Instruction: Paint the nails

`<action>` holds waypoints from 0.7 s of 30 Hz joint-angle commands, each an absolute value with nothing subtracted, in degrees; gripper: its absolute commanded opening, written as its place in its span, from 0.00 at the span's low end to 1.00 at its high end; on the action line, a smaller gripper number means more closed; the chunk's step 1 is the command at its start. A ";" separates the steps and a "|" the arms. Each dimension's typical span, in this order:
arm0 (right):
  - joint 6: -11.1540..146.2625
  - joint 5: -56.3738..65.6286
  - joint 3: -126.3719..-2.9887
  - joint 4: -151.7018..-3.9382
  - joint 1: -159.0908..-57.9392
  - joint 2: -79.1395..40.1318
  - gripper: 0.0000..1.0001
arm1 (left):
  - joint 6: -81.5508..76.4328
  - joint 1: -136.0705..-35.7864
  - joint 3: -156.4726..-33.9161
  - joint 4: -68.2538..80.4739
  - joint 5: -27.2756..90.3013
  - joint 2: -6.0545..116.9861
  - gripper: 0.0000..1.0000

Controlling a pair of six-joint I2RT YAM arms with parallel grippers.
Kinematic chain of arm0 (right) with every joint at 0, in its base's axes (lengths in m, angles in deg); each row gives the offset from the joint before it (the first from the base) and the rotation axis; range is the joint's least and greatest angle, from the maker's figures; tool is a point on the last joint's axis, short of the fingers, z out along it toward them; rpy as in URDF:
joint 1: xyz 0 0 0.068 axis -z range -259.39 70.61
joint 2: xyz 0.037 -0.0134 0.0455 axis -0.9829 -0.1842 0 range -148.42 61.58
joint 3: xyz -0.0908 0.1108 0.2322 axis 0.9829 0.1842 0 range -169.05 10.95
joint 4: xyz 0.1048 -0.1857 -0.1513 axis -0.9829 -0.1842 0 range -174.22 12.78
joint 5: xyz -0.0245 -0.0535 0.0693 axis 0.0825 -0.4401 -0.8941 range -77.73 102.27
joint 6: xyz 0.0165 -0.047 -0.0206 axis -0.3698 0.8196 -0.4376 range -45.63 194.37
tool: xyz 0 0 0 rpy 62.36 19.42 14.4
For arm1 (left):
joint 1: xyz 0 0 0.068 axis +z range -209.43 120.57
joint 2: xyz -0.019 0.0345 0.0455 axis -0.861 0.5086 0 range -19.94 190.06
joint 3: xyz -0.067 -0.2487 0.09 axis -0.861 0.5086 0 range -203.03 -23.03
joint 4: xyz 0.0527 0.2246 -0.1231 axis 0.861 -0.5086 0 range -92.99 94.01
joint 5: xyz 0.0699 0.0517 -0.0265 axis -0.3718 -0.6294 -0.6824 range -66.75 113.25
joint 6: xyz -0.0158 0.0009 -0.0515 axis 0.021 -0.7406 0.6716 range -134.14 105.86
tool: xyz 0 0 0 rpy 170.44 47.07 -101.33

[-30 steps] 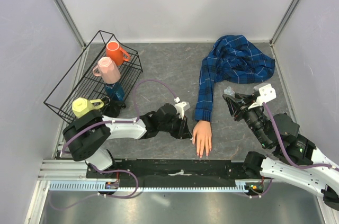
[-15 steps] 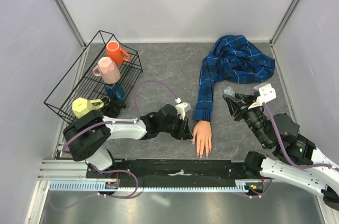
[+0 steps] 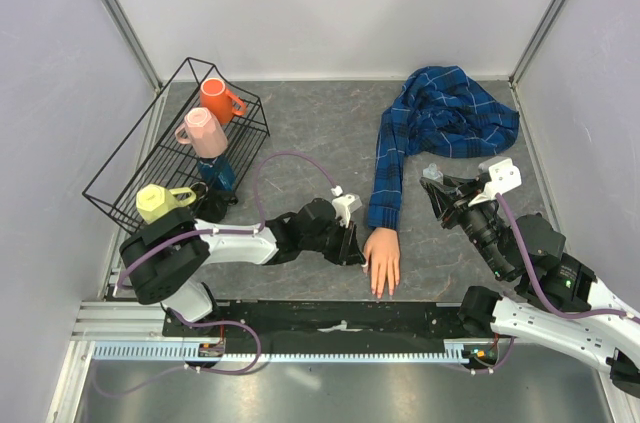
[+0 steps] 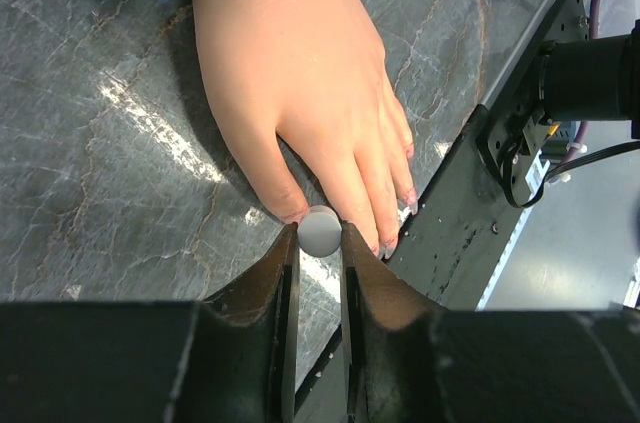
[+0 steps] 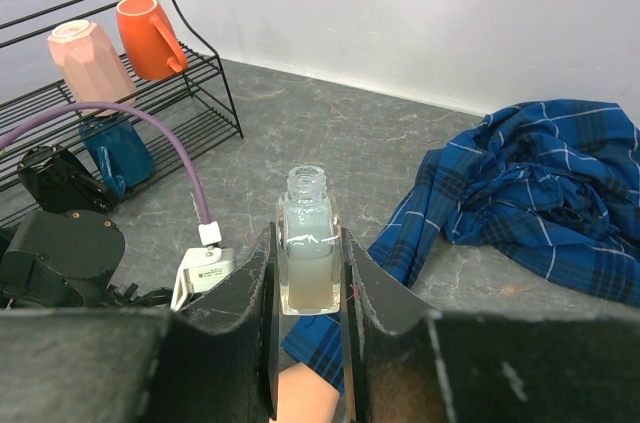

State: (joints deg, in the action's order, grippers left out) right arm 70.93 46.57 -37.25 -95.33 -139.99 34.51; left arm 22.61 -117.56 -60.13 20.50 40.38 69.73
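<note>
The pale mannequin hand (image 3: 382,259) lies palm down at the near edge, with its blue plaid sleeve (image 3: 385,178) running back to a bunched shirt (image 3: 450,113). In the left wrist view the hand (image 4: 290,63) points its fingers at the black rail, and small nails (image 4: 409,205) show at the tips. My left gripper (image 4: 320,235) is shut on a round grey-white brush cap (image 4: 321,229), seen end-on, right at a fingertip; the brush itself is hidden. In the top view the left gripper (image 3: 354,248) sits against the hand's left side. My right gripper (image 5: 308,235) is shut on an open clear bottle (image 5: 308,258) of pale liquid, held upright to the right of the sleeve (image 3: 432,175).
A black wire rack (image 3: 115,178) at the left holds an orange mug (image 3: 215,98), a pink mug (image 3: 203,133), a yellow mug (image 3: 160,201) and a blue mug (image 3: 220,175). A black rail (image 3: 330,315) runs along the near edge just beyond the fingertips.
The left gripper has shifted very slightly beside the hand. The right arm and the bottle have not moved.
</note>
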 commanded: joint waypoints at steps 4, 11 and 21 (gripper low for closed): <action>70.33 46.19 -37.12 -94.10 -140.03 34.86 0.00 | 24.71 -118.31 -59.32 23.08 41.53 70.67 0.02; 70.24 46.19 -37.12 -94.10 -140.03 34.95 0.00 | 25.15 -118.49 -58.45 23.25 41.27 70.24 0.02; 70.15 46.19 -37.04 -94.19 -140.03 34.95 0.00 | 24.36 -118.49 -59.32 23.52 40.57 69.27 0.02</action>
